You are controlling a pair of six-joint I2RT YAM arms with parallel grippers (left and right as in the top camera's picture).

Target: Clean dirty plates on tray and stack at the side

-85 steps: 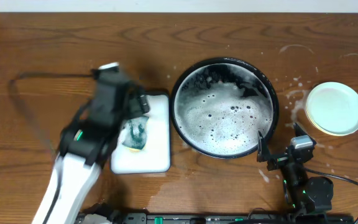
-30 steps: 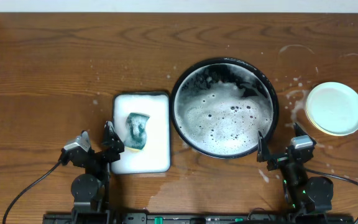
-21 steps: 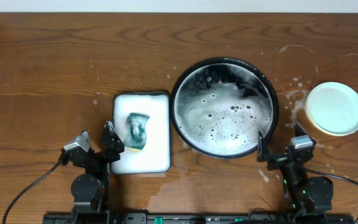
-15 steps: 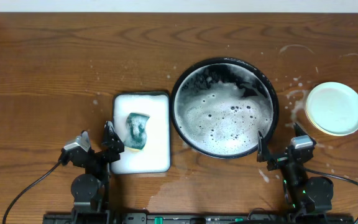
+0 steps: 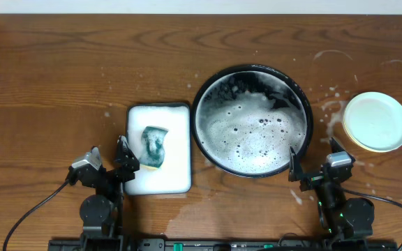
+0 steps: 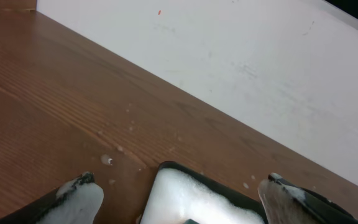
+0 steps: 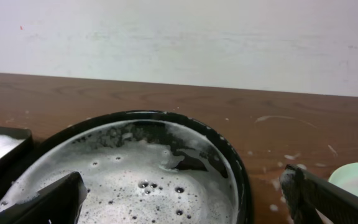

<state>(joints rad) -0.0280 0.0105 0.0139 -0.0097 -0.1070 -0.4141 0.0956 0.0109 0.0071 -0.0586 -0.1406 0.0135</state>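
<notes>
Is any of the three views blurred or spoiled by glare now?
Overhead view: sharp, evenly lit, no strong glare on the tray. Left wrist view: the left gripper looks slightly soft. Right wrist view: tray rim sharp, right gripper dark, soft-edged.

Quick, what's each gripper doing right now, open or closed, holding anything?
Left gripper: open, fingers spread wide, holding nothing.
Right gripper: open, fingers spread wide, holding nothing.

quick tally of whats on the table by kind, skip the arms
black basin: 1
white sponge tray: 1
sponge: 1
plate stack: 1 (plates in it can't be counted from above)
total: 4
</notes>
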